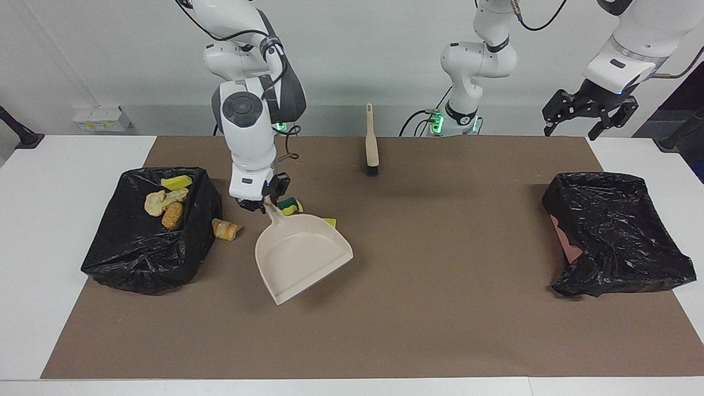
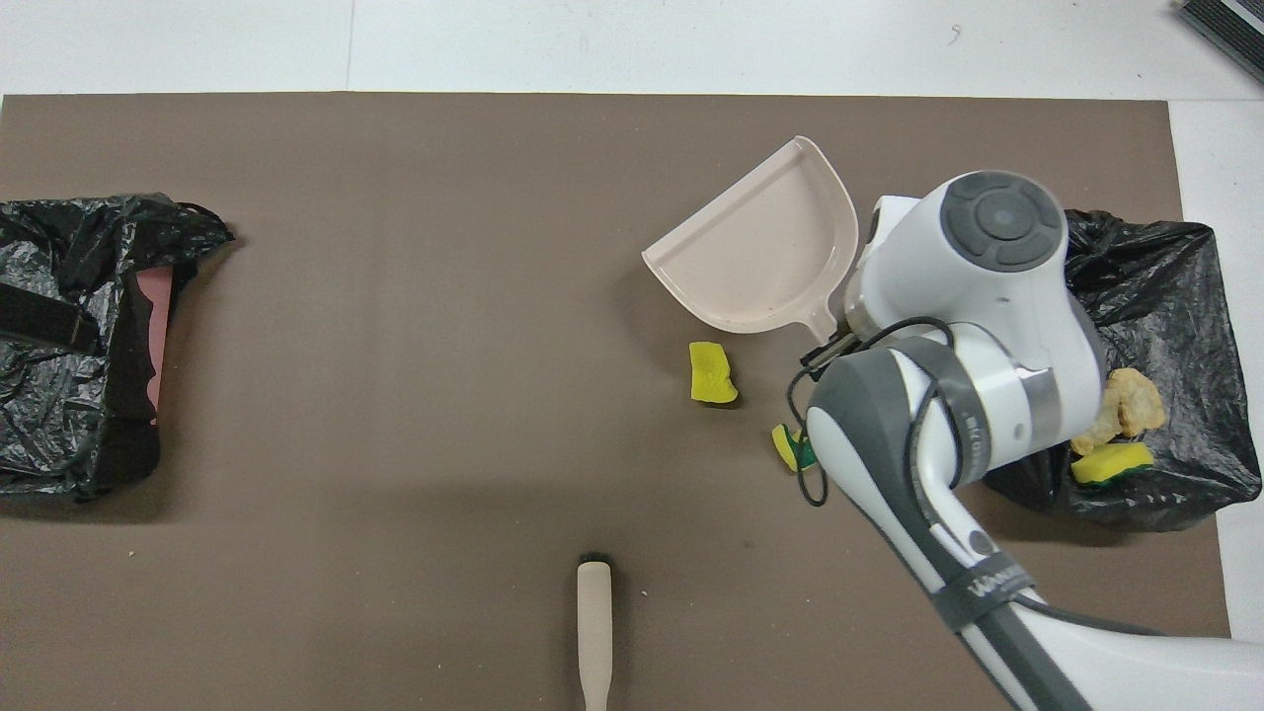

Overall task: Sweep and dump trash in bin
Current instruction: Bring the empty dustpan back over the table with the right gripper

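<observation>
Nearest the robots, the brush (image 1: 372,142) lies flat on the brown mat (image 1: 440,330), untouched, bristles pointing away from them. The left gripper (image 1: 572,129) waits in the air with its claw spread wide and empty, over the table edge at the left arm's end, above the second black-lined bin (image 1: 616,231), which shows no trash.

At the right arm's end, the bin (image 1: 137,258) already holds about 4 pieces of trash: 1 yellow sponge chunk and 3 tan or brown lumps. So the dumping looks a little over half done.

3 pieces are left on the mat. An orange-brown lump (image 1: 225,229) lies just beside the bin. A green-backed sponge (image 1: 289,206) sits right by the right gripper (image 1: 264,203), whose claw is clamped narrow on the handle of the beige dustpan (image 1: 302,256). A plain yellow sponge (image 1: 330,222) lies next to it, partly hidden by the pan's rim.

The dustpan is empty and tilted, its lip pointing away from the robots and low over the mat; whether it touches I cannot tell. Another sweep and dump seem needed.
</observation>
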Controlling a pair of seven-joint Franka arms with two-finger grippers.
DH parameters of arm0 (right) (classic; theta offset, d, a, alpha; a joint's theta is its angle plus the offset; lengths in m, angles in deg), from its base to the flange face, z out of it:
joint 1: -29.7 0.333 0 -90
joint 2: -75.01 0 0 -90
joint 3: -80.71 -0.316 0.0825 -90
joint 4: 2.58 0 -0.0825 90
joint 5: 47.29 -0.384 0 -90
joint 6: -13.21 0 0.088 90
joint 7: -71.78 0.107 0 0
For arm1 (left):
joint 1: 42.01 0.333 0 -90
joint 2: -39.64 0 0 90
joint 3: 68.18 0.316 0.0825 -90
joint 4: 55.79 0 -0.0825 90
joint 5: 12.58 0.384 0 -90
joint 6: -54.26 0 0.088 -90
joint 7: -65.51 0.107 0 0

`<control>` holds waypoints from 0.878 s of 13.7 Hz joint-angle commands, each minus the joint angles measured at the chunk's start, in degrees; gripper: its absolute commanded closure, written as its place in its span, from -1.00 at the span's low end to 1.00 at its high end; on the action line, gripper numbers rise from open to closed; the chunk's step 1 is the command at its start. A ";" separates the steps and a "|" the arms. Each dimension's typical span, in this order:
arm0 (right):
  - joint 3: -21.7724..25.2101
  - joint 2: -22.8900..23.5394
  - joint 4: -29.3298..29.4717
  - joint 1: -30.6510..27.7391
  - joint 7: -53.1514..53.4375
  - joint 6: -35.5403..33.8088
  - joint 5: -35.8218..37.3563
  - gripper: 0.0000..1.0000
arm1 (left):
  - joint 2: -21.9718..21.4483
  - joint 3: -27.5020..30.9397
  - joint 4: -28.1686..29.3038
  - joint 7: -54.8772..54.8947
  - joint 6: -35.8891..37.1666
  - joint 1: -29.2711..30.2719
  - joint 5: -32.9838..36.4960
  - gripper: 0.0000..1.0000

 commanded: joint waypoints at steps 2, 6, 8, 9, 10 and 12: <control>0.25 3.44 3.49 4.71 15.18 2.28 -5.25 1.00 | -3.22 -0.30 4.86 0.90 -1.66 0.66 0.37 -1.00; 0.25 9.14 8.77 8.67 30.37 2.54 -14.65 1.00 | -6.65 -0.30 11.01 2.22 -7.90 0.40 0.37 -1.00; 0.25 12.57 11.92 11.13 38.02 5.69 -15.18 1.00 | -6.48 -0.30 10.76 1.96 -7.91 0.05 0.37 -1.00; 0.25 14.07 12.63 11.84 40.32 6.23 -15.53 1.00 | -6.48 -0.39 10.67 1.87 -7.91 0.14 0.37 -1.00; 0.25 15.65 14.12 12.37 40.78 6.41 -16.41 1.00 | -6.48 -0.30 10.67 1.96 -7.82 0.14 0.37 -1.00; 0.16 18.38 16.32 13.86 40.87 6.50 -16.59 1.00 | -6.48 -0.30 10.67 2.05 -7.82 0.22 0.37 -1.00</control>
